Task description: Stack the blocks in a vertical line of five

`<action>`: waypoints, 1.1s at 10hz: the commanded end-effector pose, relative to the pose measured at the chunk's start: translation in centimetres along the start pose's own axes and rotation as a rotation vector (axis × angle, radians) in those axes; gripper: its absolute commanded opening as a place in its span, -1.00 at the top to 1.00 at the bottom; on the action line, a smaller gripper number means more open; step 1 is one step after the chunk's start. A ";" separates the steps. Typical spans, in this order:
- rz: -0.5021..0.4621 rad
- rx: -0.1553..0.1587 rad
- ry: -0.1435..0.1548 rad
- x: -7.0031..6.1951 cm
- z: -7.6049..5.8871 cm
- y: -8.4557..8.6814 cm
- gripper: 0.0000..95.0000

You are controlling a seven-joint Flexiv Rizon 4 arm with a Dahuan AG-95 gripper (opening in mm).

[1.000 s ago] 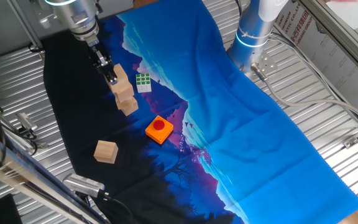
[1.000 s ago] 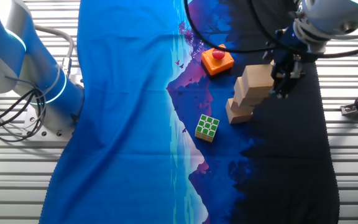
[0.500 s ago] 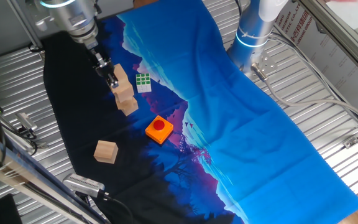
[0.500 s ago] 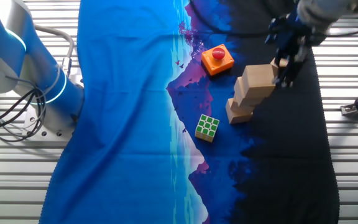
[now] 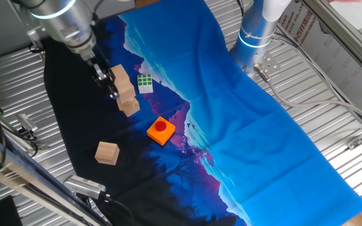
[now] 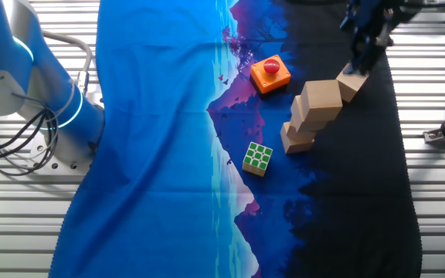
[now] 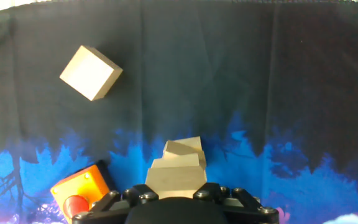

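Apparently empty, the gripper [image 5: 110, 88] hung well above the top of the stack [image 5: 125, 93], on the side away from the puzzle cube [image 5: 144, 83]. No block showed between its fingers. The fingers were spread wide, though they were dark against the dark cloth [image 5: 244, 125], and the hand view caught only the base of the hand at its lower edge.

The stack stood three blocks high on the blue part of the cloth, by the edge of the black. It was not a clean column: each block was turned and offset a little from the one beneath, so the top block [image 6: 321, 96] overhung the lower two. With that skew, a knock could topple the lot. In the hand view the stack lay directly below the hand, its steps showing one past another.

A loose block [image 5: 107, 152] lay flat on the cloth, well apart from the stack and tilted in plan, with free cloth around it for the fingers. I judged it the likely fourth piece. No fifth block was visible in any view.

The orange button [image 5: 161, 130] sat near the stack's foot on the same side as the loose block, and the puzzle cube stood just beside the stack; neither touched it.

No tray, bowl or box appeared anywhere; everything rested straight on the cloth.
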State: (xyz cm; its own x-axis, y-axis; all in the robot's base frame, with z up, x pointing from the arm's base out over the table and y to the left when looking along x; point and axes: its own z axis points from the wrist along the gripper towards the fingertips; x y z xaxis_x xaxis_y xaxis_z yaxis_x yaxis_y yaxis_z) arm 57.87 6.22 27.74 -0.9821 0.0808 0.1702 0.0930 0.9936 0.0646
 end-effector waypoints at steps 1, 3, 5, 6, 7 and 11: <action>0.034 0.007 -0.005 0.0 0.6 2.4 1.00; 0.049 0.006 -0.014 -0.6 1.6 4.0 1.00; 0.065 0.014 -0.032 -1.8 3.2 5.9 1.00; 0.067 0.015 -0.034 -2.5 4.1 6.5 1.00; 0.068 0.015 -0.035 -3.1 4.7 6.8 1.00; 0.007 0.006 -0.037 -6.2 7.5 6.6 1.00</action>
State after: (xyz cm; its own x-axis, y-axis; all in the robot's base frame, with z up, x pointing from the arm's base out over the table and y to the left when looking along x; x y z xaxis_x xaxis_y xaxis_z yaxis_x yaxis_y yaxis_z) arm 63.51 12.82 19.72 -0.9865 0.0899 0.1368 0.0985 0.9934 0.0579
